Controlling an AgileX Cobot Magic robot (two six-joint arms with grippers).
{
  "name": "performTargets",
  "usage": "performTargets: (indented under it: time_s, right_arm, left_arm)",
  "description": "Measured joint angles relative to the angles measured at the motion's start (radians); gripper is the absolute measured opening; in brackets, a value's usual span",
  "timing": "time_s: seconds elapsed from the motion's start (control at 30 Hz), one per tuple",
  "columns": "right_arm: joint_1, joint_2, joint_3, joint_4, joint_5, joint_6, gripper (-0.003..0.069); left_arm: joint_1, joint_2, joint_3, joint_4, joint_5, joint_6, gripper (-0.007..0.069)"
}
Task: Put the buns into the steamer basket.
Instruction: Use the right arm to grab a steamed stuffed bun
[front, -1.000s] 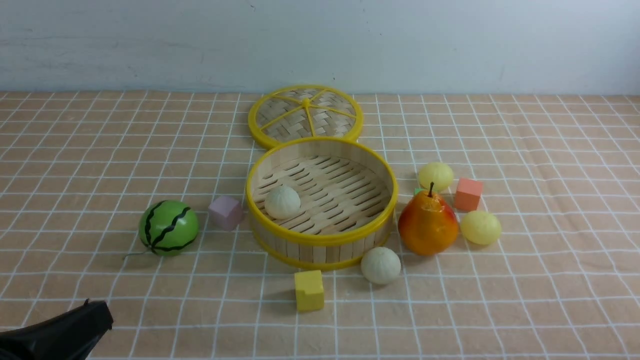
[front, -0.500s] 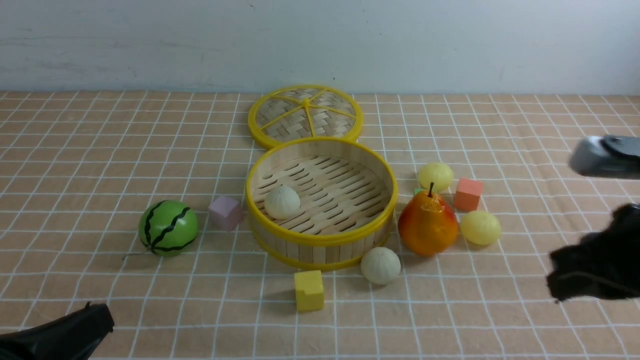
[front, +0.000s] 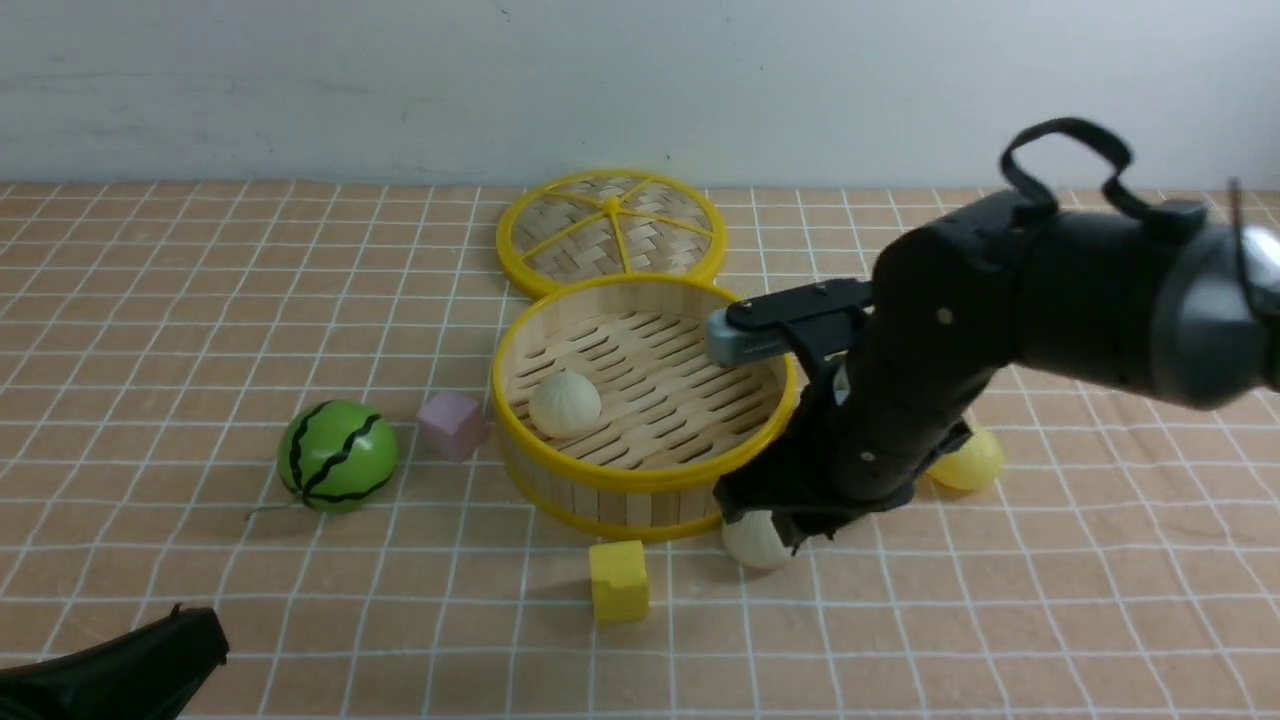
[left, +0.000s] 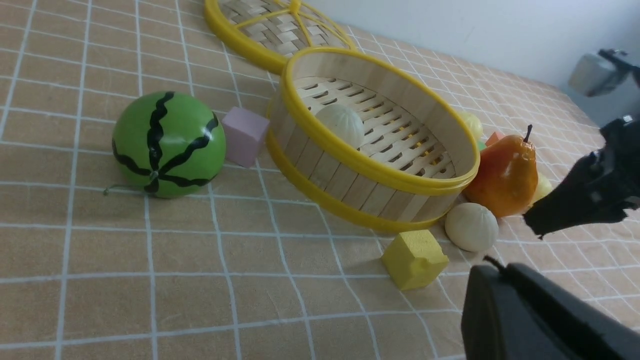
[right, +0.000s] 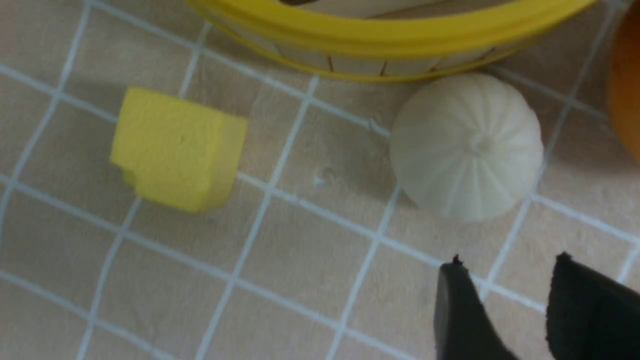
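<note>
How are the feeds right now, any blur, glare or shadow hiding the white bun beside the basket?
Front view: even light, soft shadows; the right arm is motion-blurred near the picture's edge and covers part of the off-white bun. Right wrist view: slightly soft, but that bun's pleats show; the right gripper is a dark silhouette. Left wrist view: sharp, no glare.

No text, label, brand, number or sign that I can read from here, in any of the three views. The steamer basket (front: 600, 492) shows bare wood and plain yellow rims. The cloth on the surface (front: 200, 300) carries only white grid lines.
</note>
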Motion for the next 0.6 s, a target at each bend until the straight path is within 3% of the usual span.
performTargets:
  time_s: [0.17, 0.6]
  right_arm:
    - [0.0, 0.064, -0.02, -0.008, -0.078, 0.005, 0.0358]
    - [-0.027, 0.116, -0.026, -0.035, -0.174, 0.05, 0.0305]
  left_arm:
    - [0.0, 0.0, 0.0, 0.0, 0.0, 0.0, -0.0011]
    - [0.0, 0.0, 0.0, 0.0, 0.0, 0.0, -0.0006]
